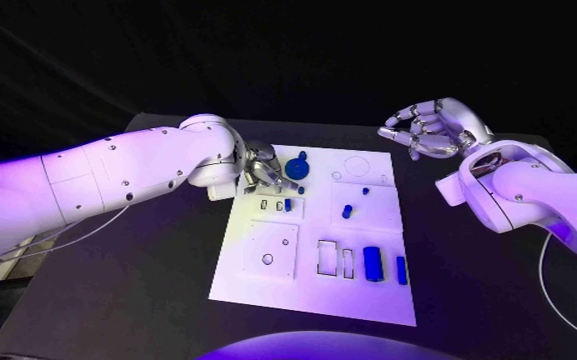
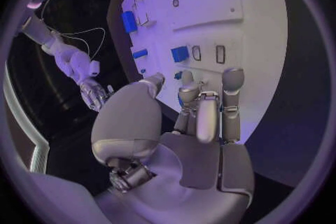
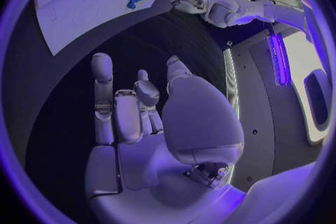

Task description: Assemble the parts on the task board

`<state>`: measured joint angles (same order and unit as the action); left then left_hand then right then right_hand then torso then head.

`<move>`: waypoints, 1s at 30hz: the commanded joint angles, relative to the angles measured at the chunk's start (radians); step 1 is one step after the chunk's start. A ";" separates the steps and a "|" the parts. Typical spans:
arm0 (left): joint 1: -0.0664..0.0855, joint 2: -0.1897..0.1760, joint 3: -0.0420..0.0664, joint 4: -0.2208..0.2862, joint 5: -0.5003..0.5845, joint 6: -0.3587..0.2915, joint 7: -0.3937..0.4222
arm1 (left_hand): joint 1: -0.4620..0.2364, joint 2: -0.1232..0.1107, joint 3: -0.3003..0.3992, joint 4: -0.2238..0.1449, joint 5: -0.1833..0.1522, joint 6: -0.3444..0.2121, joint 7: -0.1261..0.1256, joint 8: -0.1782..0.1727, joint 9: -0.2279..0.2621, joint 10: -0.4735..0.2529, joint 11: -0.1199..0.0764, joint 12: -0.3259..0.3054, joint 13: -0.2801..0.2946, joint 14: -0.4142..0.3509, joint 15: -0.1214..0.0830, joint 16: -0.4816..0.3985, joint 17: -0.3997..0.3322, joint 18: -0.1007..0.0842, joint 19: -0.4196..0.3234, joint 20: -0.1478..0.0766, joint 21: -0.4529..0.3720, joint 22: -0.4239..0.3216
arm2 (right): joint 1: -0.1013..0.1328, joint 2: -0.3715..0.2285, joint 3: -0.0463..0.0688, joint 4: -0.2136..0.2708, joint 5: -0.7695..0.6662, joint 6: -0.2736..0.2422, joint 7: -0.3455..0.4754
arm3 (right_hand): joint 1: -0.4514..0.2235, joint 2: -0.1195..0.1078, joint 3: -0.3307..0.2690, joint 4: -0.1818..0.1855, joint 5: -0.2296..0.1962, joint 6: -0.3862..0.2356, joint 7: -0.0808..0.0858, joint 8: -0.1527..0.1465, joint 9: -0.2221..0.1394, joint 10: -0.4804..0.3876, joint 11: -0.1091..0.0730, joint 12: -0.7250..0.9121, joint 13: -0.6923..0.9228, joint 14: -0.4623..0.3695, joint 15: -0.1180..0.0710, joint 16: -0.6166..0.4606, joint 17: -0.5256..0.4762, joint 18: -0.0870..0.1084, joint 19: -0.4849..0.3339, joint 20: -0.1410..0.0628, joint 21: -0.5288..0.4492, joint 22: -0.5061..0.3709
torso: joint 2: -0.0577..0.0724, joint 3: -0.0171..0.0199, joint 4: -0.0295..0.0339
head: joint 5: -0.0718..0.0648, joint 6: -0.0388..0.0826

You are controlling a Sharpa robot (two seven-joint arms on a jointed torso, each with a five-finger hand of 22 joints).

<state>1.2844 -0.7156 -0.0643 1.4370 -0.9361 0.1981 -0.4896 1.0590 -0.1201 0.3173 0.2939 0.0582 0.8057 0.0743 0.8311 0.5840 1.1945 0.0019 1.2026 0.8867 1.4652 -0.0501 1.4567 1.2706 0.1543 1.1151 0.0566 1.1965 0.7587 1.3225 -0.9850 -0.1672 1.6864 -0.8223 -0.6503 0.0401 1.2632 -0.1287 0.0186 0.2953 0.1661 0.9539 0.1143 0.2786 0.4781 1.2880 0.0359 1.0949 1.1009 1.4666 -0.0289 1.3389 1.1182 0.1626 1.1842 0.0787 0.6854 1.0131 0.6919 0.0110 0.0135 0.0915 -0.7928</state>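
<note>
Left hand (image 1: 263,170) down at far-left part of task board (image 1: 315,293); right hand (image 1: 430,130) raised off board's far-right corner.
Left fingers (image 2: 232,85) close together over board, holding anything or not: cannot tell. Right fingers (image 3: 103,70) loosely curled, apart, holding nothing. Blue parts: round piece (image 1: 297,166) just beside left hand, small peg (image 1: 346,210) mid-board, block (image 1: 373,263) and bar (image 1: 402,270) at near right.

The task board (image 1: 271,281) looks like flat, smooth plastic, white and not very shiny. The small parts (image 1: 373,263) on it look like smooth blue plastic. The table (image 1: 144,293) is black and dull (no shine on it). The left hand (image 1: 263,168) and right hand (image 1: 427,129) look like shiny silver metal, with smooth rounded fingers (image 2: 232,79). The arms (image 1: 120,172) have smooth, hard white shells, a bit glossy. Behind the table hangs dark cloth (image 1: 288,35) with soft folds.
</note>
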 commanded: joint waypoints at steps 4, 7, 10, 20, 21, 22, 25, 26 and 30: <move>0.003 0.013 -0.001 -0.003 -0.032 0.055 -0.014 | -0.008 0.004 -0.011 0.000 -0.004 -0.020 0.003 -0.007 -0.001 -0.019 0.005 -0.016 -0.024 0.016 -0.002 -0.005 -0.007 -0.002 -0.015 0.002 -0.008 -0.007 | 0.000 0.003 0.000 0.000 -0.015 0.015 -0.016 | 0.008 -0.003 -0.007 -0.001 -0.003 -0.009 0.002 0.004 0.001 -0.004 0.000 -0.003 -0.001 0.002 -0.004 -0.007 -0.001 0.004 0.001 0.000 -0.003 -0.001 | -0.001 0.0004 0.0004 | 0.003 -0.003; 0.003 0.019 -0.001 -0.005 -0.036 0.068 -0.017 | -0.009 0.005 -0.014 0.000 -0.004 -0.024 0.005 -0.011 -0.003 -0.021 0.006 -0.018 -0.026 0.015 -0.001 -0.006 -0.008 -0.001 -0.017 0.002 -0.009 -0.009 | 0.000 0.004 0.000 -0.001 -0.015 0.016 -0.017 | 0.007 -0.003 -0.009 -0.001 -0.003 -0.011 0.002 0.005 0.001 -0.006 0.000 -0.006 -0.003 0.001 -0.003 -0.009 -0.004 0.004 -0.001 0.000 -0.009 -0.004 | -0.001 0.0000 -0.0008 | 0.005 -0.004; 0.003 0.023 -0.003 -0.008 -0.040 0.080 -0.019 | -0.011 0.006 -0.016 0.001 -0.004 -0.026 0.006 -0.015 -0.005 -0.022 0.007 -0.019 -0.028 0.015 0.000 -0.006 -0.009 -0.002 -0.015 0.002 -0.007 -0.005 | 0.000 0.005 0.000 -0.001 -0.016 0.016 -0.018 | 0.007 -0.003 -0.009 -0.001 -0.003 -0.011 0.002 0.005 0.001 -0.006 0.000 -0.006 -0.003 0.001 -0.003 -0.009 -0.004 0.004 -0.001 0.000 -0.009 -0.004 | -0.001 0.0001 -0.0006 | 0.005 -0.004; 0.002 0.039 -0.011 -0.024 -0.045 0.096 -0.023 | -0.017 0.007 -0.021 0.001 -0.004 -0.029 0.008 -0.020 -0.007 -0.027 0.009 -0.024 -0.037 0.013 0.002 -0.007 -0.012 -0.003 -0.014 0.003 -0.005 -0.002 | 0.000 0.008 0.000 -0.004 -0.013 0.013 -0.017 | 0.012 0.004 -0.023 -0.002 -0.002 -0.038 0.008 0.017 0.004 -0.063 0.006 -0.091 -0.088 -0.028 0.002 -0.079 -0.093 0.020 -0.039 0.005 -0.127 -0.075 | -0.001 -0.0007 -0.0009 | 0.006 -0.009; 0.002 0.041 -0.012 -0.025 -0.045 0.097 -0.024 | -0.017 0.007 -0.021 0.001 -0.004 -0.029 0.008 -0.020 -0.007 -0.027 0.009 -0.024 -0.037 0.013 0.002 -0.007 -0.012 -0.003 -0.014 0.003 -0.005 -0.002 | 0.000 0.008 0.000 -0.005 -0.013 0.013 -0.017 | 0.013 0.005 -0.024 -0.001 -0.002 -0.039 0.009 0.018 0.004 -0.068 0.007 -0.099 -0.096 -0.030 0.002 -0.086 -0.101 0.020 -0.040 0.005 -0.130 -0.077 | -0.001 -0.0007 -0.0009 | 0.006 -0.009; 0.002 0.042 -0.013 -0.026 -0.045 0.098 -0.024 | -0.018 0.008 -0.022 0.001 -0.004 -0.029 0.009 -0.021 -0.007 -0.029 0.010 -0.025 -0.038 0.013 0.002 -0.007 -0.013 -0.003 -0.015 0.004 -0.005 -0.002 | 0.000 0.008 0.000 -0.005 -0.013 0.013 -0.017 | 0.014 0.005 -0.025 -0.001 -0.002 -0.041 0.009 0.019 0.004 -0.070 0.007 -0.101 -0.099 -0.031 0.003 -0.089 -0.104 0.020 -0.040 0.005 -0.132 -0.078 | 0.000 -0.0007 -0.0009 | 0.007 -0.009; 0.002 0.045 -0.015 -0.028 -0.045 0.103 -0.025 | -0.018 0.008 -0.022 0.001 -0.004 -0.029 0.009 -0.021 -0.007 -0.029 0.010 -0.025 -0.038 0.013 0.002 -0.007 -0.013 -0.003 -0.015 0.004 -0.005 -0.002 | 0.000 0.009 0.000 -0.006 -0.012 0.012 -0.016 | 0.014 0.006 -0.025 -0.001 -0.002 -0.042 0.009 0.020 0.004 -0.072 0.007 -0.104 -0.102 -0.032 0.003 -0.092 -0.106 0.020 -0.040 0.006 -0.134 -0.079 | 0.000 -0.0006 -0.0007 | 0.006 -0.011; 0.002 0.046 -0.015 -0.029 -0.045 0.105 -0.025 | -0.018 0.008 -0.022 0.001 -0.004 -0.029 0.009 -0.021 -0.007 -0.029 0.010 -0.025 -0.038 0.013 0.002 -0.007 -0.013 -0.003 -0.015 0.004 -0.005 -0.002 | 0.000 0.009 0.000 -0.006 -0.012 0.012 -0.016 | 0.015 0.006 -0.025 -0.001 -0.002 -0.043 0.009 0.021 0.004 -0.074 0.007 -0.108 -0.105 -0.033 0.003 -0.095 -0.110 0.020 -0.040 0.006 -0.135 -0.080 | 0.000 -0.0006 -0.0004 | 0.005 -0.011; 0.002 0.048 -0.016 -0.031 -0.045 0.112 -0.026 | -0.019 0.009 -0.023 0.001 -0.004 -0.029 0.009 -0.021 -0.007 -0.029 0.010 -0.026 -0.039 0.012 0.002 -0.008 -0.014 -0.002 -0.015 0.004 -0.006 -0.003 | 0.000 0.009 0.000 -0.007 -0.011 0.013 -0.016 | 0.015 0.006 -0.025 -0.001 -0.002 -0.043 0.009 0.021 0.004 -0.074 0.007 -0.108 -0.106 -0.033 0.003 -0.096 -0.111 0.020 -0.040 0.006 -0.136 -0.080 | -0.001 -0.0008 0.0005 | 0.005 -0.015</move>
<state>1.2853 -0.6705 -0.0805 1.4059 -0.9776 0.2821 -0.5129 1.0485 -0.1095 0.2994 0.2952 0.0581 0.7861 0.0836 0.8168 0.5782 1.1721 0.0145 1.1813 0.8492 1.4651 -0.0500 1.4520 1.2570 0.1544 1.1023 0.0591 1.1917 0.7562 1.3225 -0.9772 -0.1675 1.6795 -0.8248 -0.6484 0.0236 1.2685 -0.1234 -0.0002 0.2936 0.1662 0.9173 0.1221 0.2940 0.4811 1.2218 0.0413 0.9900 0.9958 1.4396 -0.0270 1.2460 1.0083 0.1623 1.1515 0.0859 0.5556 0.9336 0.6917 0.0104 0.0131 0.0971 -0.8054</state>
